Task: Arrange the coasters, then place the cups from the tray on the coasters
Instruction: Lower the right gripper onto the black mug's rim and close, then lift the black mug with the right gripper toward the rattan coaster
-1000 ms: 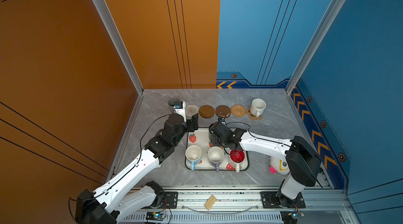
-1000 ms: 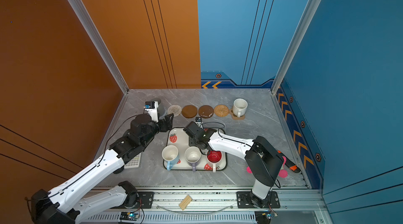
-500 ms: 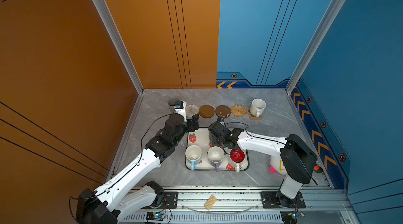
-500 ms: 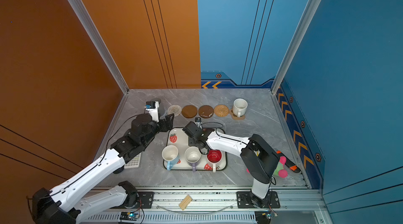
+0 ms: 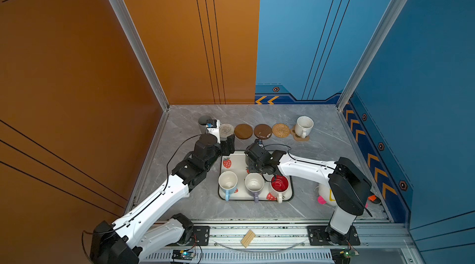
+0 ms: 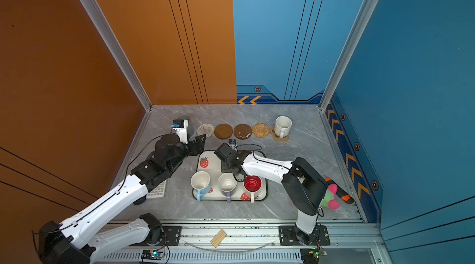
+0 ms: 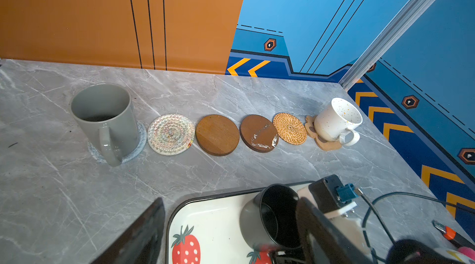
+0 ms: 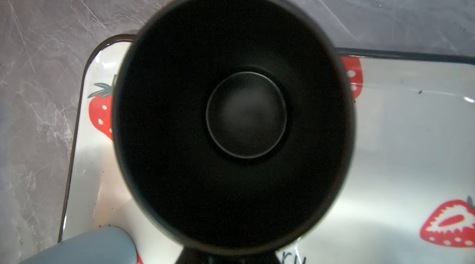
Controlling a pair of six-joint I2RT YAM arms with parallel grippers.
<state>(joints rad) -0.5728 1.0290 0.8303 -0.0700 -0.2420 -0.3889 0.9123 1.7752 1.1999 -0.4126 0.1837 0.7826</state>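
Right hand [image 5: 258, 169] has just closed on the black cup [image 7: 277, 214] in the tray [image 7: 218, 211], ready to lift; left hand [image 5: 229, 144] stands wide.

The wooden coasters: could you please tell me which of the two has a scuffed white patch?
The wooden disc next to the rattan coaster; its twin, beside the cream woven coaster, is unmarked.

Smooth grey marble-look desk [image 7: 64, 198] under a glossy white tray [image 7: 213, 214] and a matt black cup [image 8: 246, 111]. At centre left, a glazed grey cup [image 7: 108, 121], a cream woven-cord coaster [image 7: 171, 134], wooden discs [image 7: 217, 135], one scuffed pale, and a rattan mat [image 7: 289, 128].
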